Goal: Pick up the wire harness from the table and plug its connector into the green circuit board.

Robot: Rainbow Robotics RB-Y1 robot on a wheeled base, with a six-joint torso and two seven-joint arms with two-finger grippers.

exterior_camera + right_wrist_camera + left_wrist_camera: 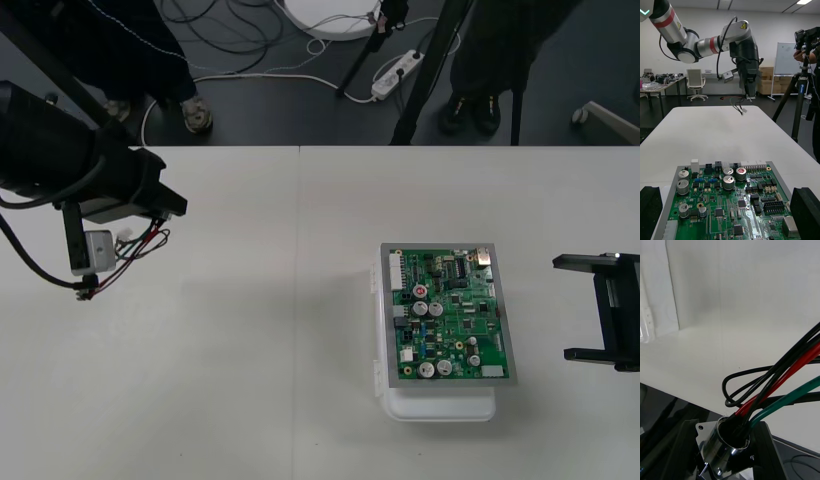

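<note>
Front view sets the green circuit board [450, 315] on its white base [440, 408] at about 4 o'clock on the pale, matte table [250, 350]. The base is a smooth block with rounded corners, showing past the board's 6 o'clock edge. The board is a flat rectangle crowded with silver-topped cylindrical capacitors, black chips and white connectors; its printing is too small to read.

The right gripper [565, 308] sits at 3 o'clock, just beside the board and apart from it, its black fingers spread wide with nothing between them.

The left gripper [748, 94] is at about 10 o'clock, well apart from the board, clenched on the wire harness [140, 245] and holding it off the table. In the left wrist view the shiny round metal socket [727, 442], with its flat flange, is pinched between the black fingers [765, 455]. Glossy red, black and green wires [782, 380] rise out of it, one black wire looping back.

In the right wrist view the thin wires dangle below the left gripper and end in a small plug [744, 110]. A yellow triangular warning label [742, 25] sits on the left arm [711, 43]; its symbol cannot be made out.
</note>
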